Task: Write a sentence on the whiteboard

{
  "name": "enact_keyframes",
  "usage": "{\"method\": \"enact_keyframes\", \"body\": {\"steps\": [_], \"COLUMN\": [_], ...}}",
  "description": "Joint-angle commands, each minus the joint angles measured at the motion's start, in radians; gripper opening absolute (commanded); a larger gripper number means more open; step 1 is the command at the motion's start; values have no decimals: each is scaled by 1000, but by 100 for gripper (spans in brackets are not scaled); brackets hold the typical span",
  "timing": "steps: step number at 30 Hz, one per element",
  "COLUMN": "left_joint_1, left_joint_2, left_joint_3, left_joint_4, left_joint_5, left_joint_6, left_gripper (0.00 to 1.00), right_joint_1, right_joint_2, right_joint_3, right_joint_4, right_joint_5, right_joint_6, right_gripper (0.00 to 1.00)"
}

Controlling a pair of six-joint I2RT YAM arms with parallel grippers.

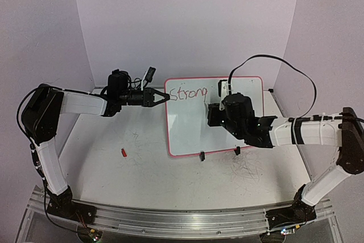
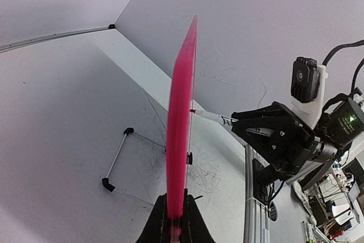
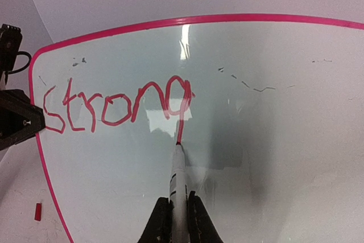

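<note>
The whiteboard (image 1: 227, 129), white with a pink rim, lies on the table between the arms. My left gripper (image 1: 165, 97) is shut on its left rim, which runs edge-on as a pink strip (image 2: 179, 123) out of the gripper (image 2: 176, 223) in the left wrist view. My right gripper (image 3: 179, 217) is shut on a white marker (image 3: 178, 177). The marker's red tip touches the board at the end of the tail of the "g". The sentence (image 3: 116, 106) reads "Strong" in red along the board's top left (image 1: 187, 93). In the top view the right gripper (image 1: 214, 112) hangs over the board's middle.
A small red cap (image 1: 124, 152) lies on the scuffed tabletop left of the board, also seen as a red cap (image 3: 38, 211) in the right wrist view. Two black clip feet (image 1: 202, 156) sit on the board's near edge. Walls enclose the table on three sides.
</note>
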Motion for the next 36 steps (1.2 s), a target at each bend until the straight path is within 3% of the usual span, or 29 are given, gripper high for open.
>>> {"method": "enact_keyframes", "body": {"steps": [1, 8, 16, 36], "left_joint_1": [-37, -38, -37, -38], "left_joint_2": [-44, -42, -38, -31], "left_joint_3": [0, 0, 2, 3], "left_joint_4": [10, 11, 10, 10], "left_joint_5": [25, 24, 25, 25], "left_joint_6": [13, 13, 15, 16], "left_gripper": [0, 0, 0, 0], "right_joint_1": [16, 27, -21, -85], "right_joint_2": [-15, 28, -71, -14], "right_joint_3": [-5, 69, 34, 64], "right_joint_4": [-26, -19, 22, 53], "right_joint_5": [3, -22, -47, -70], "right_joint_6": [19, -5, 4, -17], "right_gripper": [0, 0, 0, 0]}}
